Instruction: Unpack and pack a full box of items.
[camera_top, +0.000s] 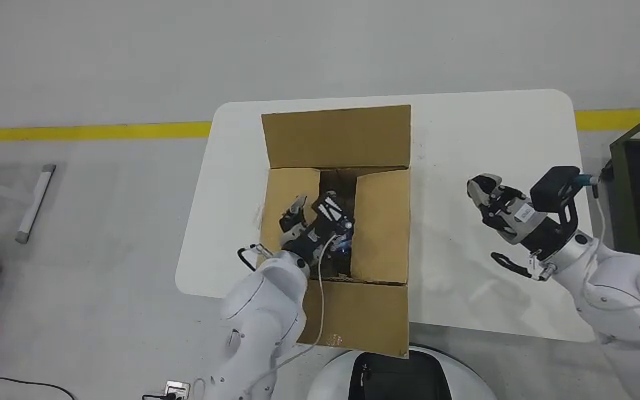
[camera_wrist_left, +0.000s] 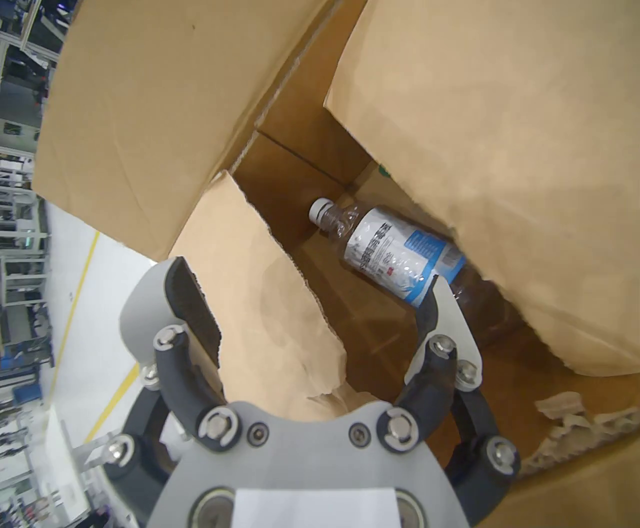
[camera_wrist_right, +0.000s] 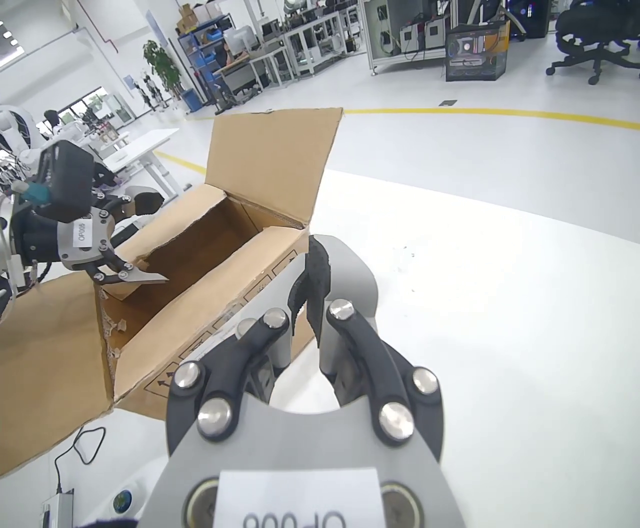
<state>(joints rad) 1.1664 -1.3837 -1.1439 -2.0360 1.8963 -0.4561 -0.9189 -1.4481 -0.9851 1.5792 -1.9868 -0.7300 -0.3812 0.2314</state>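
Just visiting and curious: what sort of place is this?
Probably a robotics lab or workshop: workbenches, a rack of electronics and an office chair stand beyond yellow floor lines.

The box (camera_top: 340, 310) opens only through a slot between its side flaps: the right flap (camera_top: 383, 225) covers half the mouth and the torn left flap (camera_top: 290, 195) leans inward. The left gripper (camera_wrist_left: 305, 277) fills that slot, jaws astride the torn edge. The bottle (camera_wrist_left: 395, 255) lies partly beneath the right flap.

The top view looks straight down on the surface (camera_top: 480, 130) and box (camera_top: 340, 140). The left wrist view peers closely inside the box; the right faces it from farther off.
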